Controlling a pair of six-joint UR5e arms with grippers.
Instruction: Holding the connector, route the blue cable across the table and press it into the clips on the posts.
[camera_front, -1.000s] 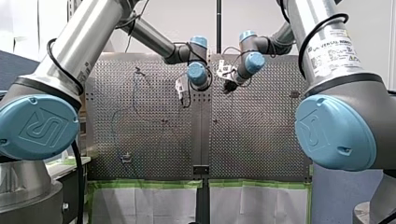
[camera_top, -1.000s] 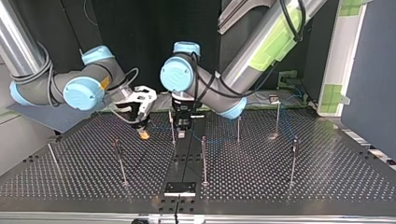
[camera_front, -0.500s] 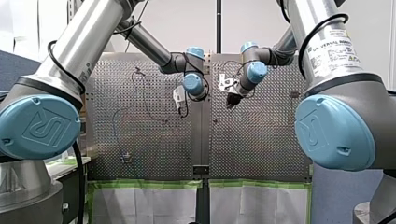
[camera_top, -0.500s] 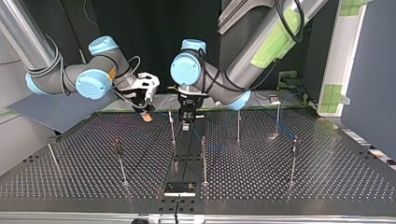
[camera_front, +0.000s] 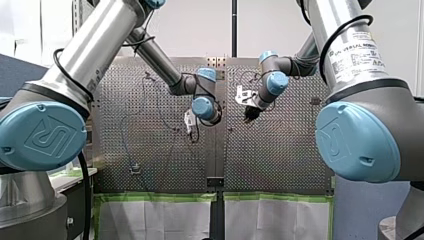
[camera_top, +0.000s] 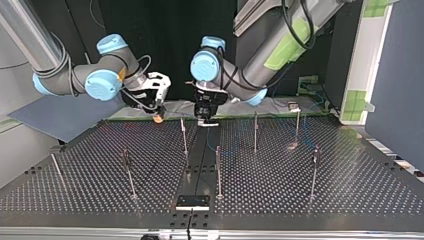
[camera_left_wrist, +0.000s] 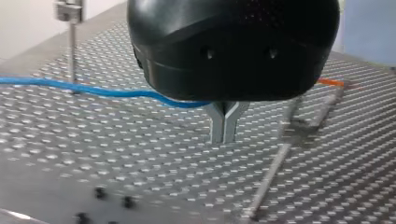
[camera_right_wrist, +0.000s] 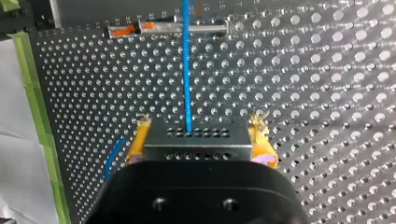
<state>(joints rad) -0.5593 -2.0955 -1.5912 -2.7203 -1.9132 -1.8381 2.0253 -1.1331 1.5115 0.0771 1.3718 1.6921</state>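
Note:
In the right wrist view my right gripper is shut on the grey perforated connector, a yellow pad on either side. The blue cable leaves the connector and runs straight ahead over the table. In the left wrist view the metal fingers of my left gripper are pressed together above the table. The blue cable comes from the left edge, past a far post, into the fork where these fingers meet. In the top view my right gripper and my left gripper hang side by side near the table's far edge.
Several thin upright posts stand on the perforated table; two of them are close in front of the grippers. A post with an orange clip lies ahead of my right gripper. A small black plate sits at the near edge.
In the top view both grippers have drawn back toward the table's far edge, my left one also shifting slightly right. Both grips look the same as before.

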